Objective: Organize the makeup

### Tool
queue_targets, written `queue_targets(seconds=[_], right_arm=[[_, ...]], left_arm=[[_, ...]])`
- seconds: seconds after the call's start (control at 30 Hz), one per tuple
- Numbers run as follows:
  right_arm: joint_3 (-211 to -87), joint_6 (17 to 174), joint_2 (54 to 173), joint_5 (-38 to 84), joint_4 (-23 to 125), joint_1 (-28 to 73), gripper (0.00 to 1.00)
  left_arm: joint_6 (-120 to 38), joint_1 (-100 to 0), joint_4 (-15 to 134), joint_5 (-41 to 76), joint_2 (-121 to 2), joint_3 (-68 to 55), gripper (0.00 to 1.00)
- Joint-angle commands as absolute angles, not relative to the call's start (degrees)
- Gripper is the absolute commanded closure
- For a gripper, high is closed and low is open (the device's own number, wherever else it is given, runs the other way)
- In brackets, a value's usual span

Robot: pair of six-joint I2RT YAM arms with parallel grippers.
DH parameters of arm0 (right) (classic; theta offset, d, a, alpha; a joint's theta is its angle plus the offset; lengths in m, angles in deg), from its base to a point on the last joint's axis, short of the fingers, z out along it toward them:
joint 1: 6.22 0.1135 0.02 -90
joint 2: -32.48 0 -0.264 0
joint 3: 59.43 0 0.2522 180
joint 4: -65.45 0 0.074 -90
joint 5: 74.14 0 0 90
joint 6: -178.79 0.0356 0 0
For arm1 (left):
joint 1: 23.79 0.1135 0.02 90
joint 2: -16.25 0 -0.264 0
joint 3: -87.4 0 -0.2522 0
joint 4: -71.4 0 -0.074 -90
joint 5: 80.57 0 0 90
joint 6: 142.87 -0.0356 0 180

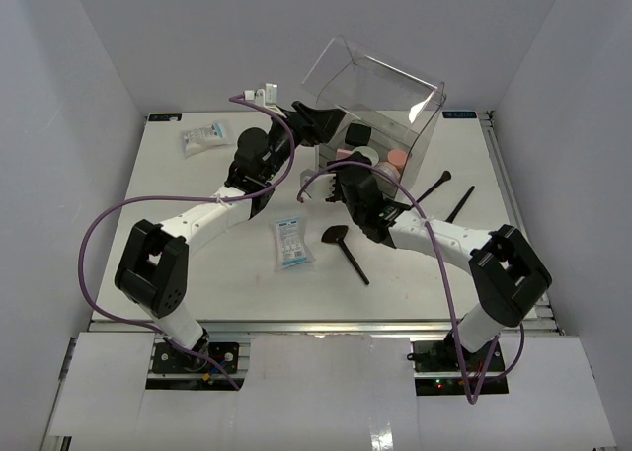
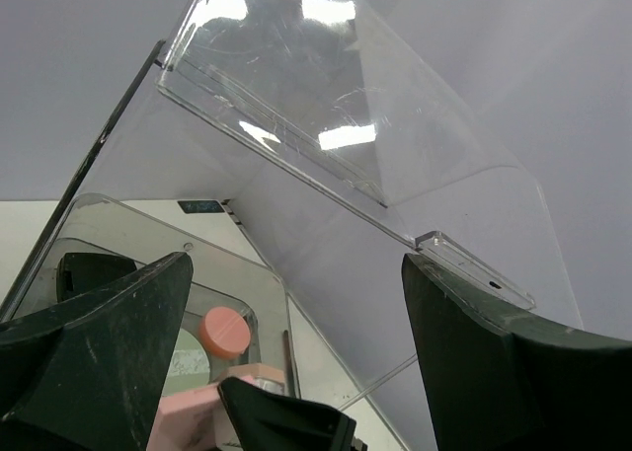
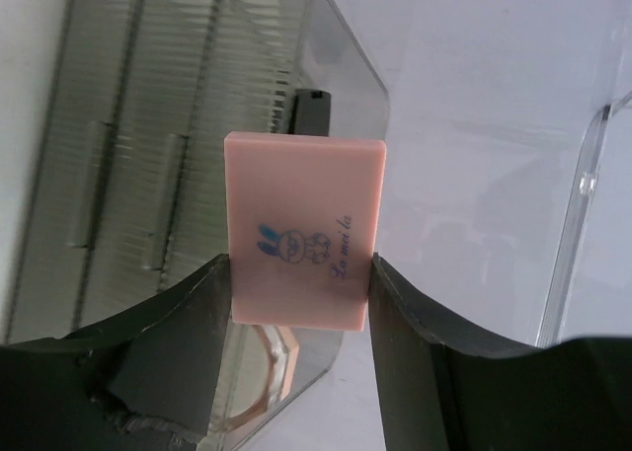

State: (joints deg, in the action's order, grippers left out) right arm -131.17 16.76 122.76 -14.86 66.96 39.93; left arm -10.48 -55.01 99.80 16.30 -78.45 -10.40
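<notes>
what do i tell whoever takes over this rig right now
Left end effector: open, up at the lid of the clear box.
Right end effector: shut on the pink palette, just in front of the box.
Done: round compact inside the box.
Left: put in the palette; near packet, far packet, flat brush and thin brush lie on the table.
</notes>
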Motion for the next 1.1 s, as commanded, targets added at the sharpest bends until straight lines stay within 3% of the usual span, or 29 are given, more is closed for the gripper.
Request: queue_targets(seconds=[0.0, 0.27, 0.37, 0.5, 0.57, 0.7, 0.9, 1.03, 1.07], right_arm=[[-137.76, 14.90, 125.85, -20.11, 76.12, 36.91, 0.86], [-142.54, 15.47, 130.84, -22.46, 74.89, 33.05, 0.82], [-143.89, 15.65, 132.27, -22.39, 71.97, 32.15, 0.69], [-144.54, 16.48, 132.92, -20.51, 67.84, 31.93, 0.19], [-145.22, 17.80, 132.91, -19.35, 65.13, 32.02, 0.07], [-145.59, 18.98, 131.77, -17.30, 62.07, 32.22, 0.02], [-145.61, 22.36, 128.11, -13.15, 56.97, 34.04, 0.02], [-146.65, 26.61, 125.01, -8.42, 48.59, 34.58, 0.10], [-146.51, 27.74, 123.97, -8.09, 47.89, 34.64, 0.17]], left_arm=[[-11.06, -54.64, 99.88, 16.58, -75.57, -7.45, 0.02], [-11.19, -54.64, 99.73, 16.57, -75.42, -7.54, 0.02], [-11.12, -54.64, 99.90, 16.55, -75.51, -7.65, 0.02], [-10.95, -54.64, 99.91, 16.64, -75.67, -7.63, 0.02], [-11.03, -54.64, 99.91, 16.64, -75.48, -7.74, 0.02], [-10.95, -54.64, 99.76, 16.62, -75.42, -7.74, 0.02], [-11.01, -54.64, 99.82, 16.55, -75.60, -7.65, 0.02], [-11.07, -54.64, 99.46, 16.43, -75.39, -7.68, 0.02], [-11.22, -54.64, 99.38, 16.29, -75.24, -7.82, 0.02]])
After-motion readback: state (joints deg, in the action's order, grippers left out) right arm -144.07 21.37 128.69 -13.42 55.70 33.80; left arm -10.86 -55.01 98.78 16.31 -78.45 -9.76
